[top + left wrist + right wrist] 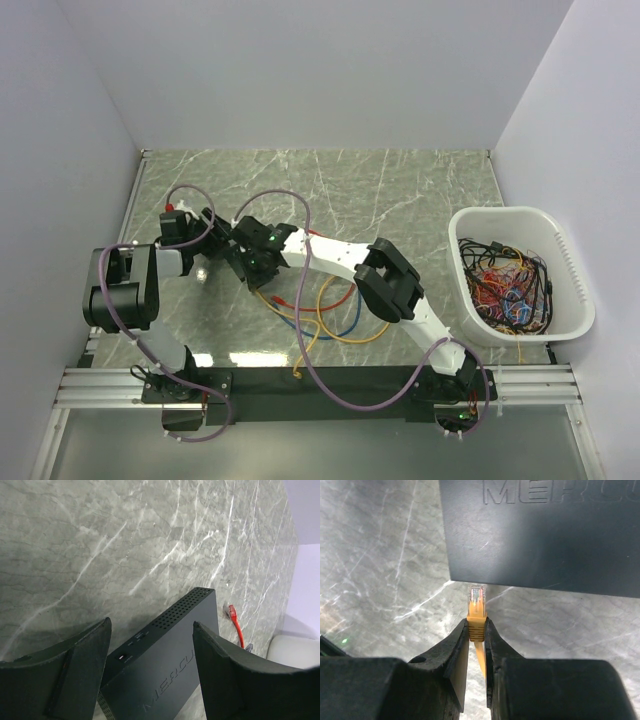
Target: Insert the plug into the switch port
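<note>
The switch (165, 670) is a flat matte-black box with raised lettering, lying on the marble table. My left gripper (151, 622) is open, its two fingers standing wide on either side of the box; whether they touch it I cannot tell. My right gripper (477, 625) is shut on the yellow boot of the plug (476, 611). The plug's clear tip points at the near edge of the switch (535, 540) and stops just short of it. No sockets show in the right wrist view. From above, both grippers (222, 240) (250, 262) meet at centre-left and hide the switch.
Loose yellow (330, 337), blue (347, 328) and red cables (290, 300) loop on the table in front of the arms. A red plug (232, 612) lies beside the switch. A white tub (570, 270) full of tangled cables stands at the right.
</note>
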Action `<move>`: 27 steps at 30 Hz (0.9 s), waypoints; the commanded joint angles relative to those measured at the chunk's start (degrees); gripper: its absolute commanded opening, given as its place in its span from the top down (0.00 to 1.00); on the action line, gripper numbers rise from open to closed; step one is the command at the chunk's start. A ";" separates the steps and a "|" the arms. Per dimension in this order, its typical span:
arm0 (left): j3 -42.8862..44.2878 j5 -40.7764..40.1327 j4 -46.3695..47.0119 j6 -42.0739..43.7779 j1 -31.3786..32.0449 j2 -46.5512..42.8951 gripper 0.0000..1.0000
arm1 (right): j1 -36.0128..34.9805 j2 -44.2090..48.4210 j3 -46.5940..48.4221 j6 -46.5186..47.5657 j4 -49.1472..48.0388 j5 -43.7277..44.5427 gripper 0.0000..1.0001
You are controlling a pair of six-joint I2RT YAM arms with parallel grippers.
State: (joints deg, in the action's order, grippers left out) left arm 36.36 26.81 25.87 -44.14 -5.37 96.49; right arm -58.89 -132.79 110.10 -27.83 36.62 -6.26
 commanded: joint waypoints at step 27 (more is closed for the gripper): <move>1.52 1.14 -0.03 2.04 0.97 0.46 0.29 | -0.70 -4.49 6.17 -0.99 2.75 -0.68 1.00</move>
State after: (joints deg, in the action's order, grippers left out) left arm 36.38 27.16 25.63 -43.53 -4.78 96.49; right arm -59.27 -135.50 112.73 -28.73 38.79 -7.38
